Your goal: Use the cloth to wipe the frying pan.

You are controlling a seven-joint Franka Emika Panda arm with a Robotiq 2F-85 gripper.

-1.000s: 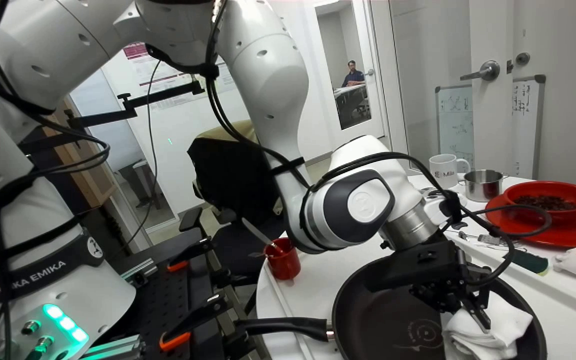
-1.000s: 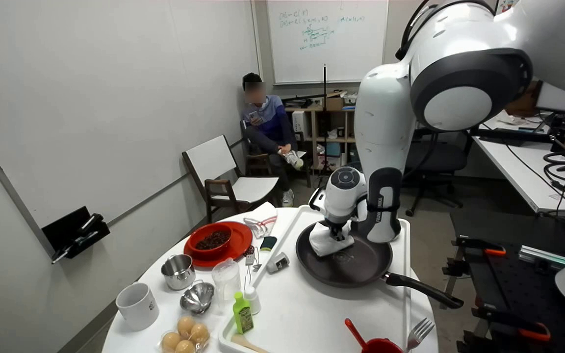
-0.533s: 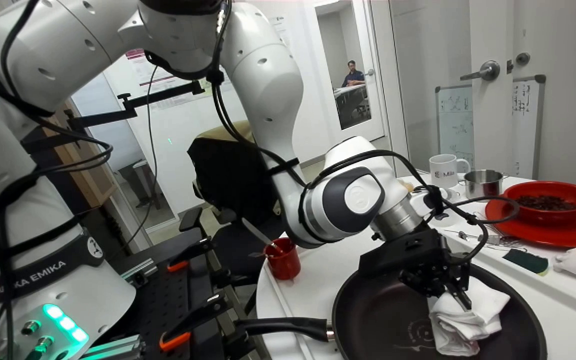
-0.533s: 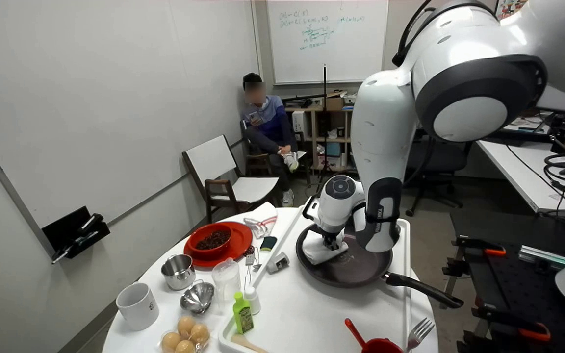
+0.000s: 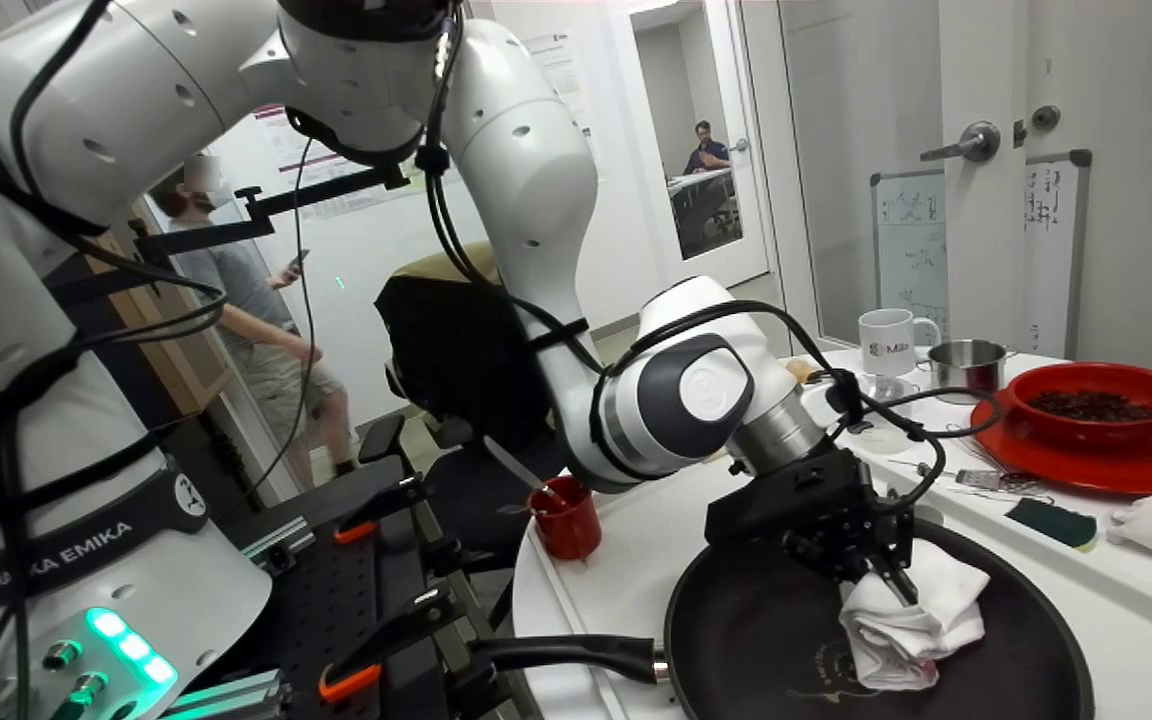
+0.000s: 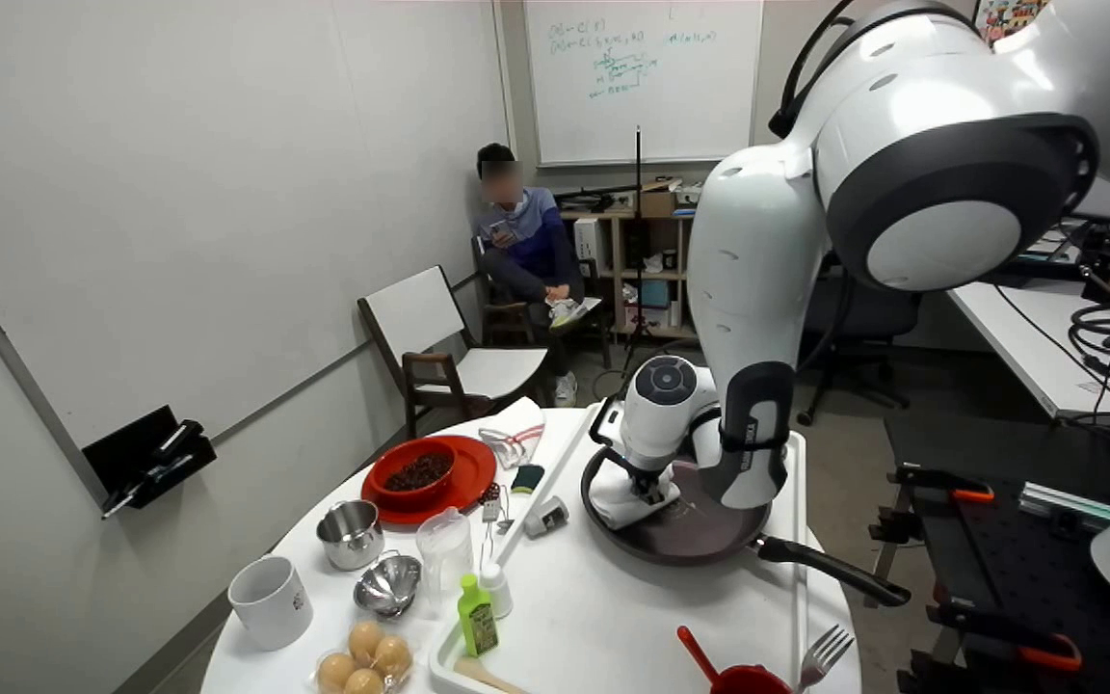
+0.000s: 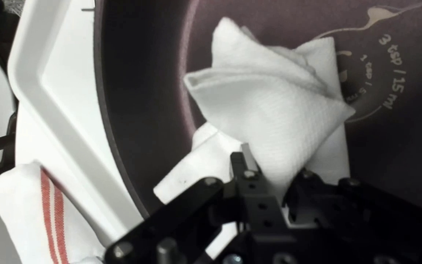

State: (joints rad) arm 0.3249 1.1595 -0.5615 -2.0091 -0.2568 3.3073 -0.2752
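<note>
Crumpled white cloth (image 7: pixel 269 102) is clamped in the black metal hand (image 7: pixel 273 170), inside the round dark frying pan (image 5: pixel 766 630), on the side away from its handle (image 6: pixel 834 571). The jointed white robot arm (image 5: pixel 541 210) arches over, the hand slanting down. A white rectangular tray (image 6: pixel 603 617) carries the pan on the round white bench (image 6: pixel 266 670); a red cylindrical cup (image 5: pixel 568 532) holds a utensil (image 5: pixel 514 463), and a red bowl (image 5: pixel 1101 435) of dark pieces (image 5: pixel 1091 406) sits on a red plate (image 5: pixel 1086 466). Further back sits a person in blue (image 6: pixel 534 231).
</note>
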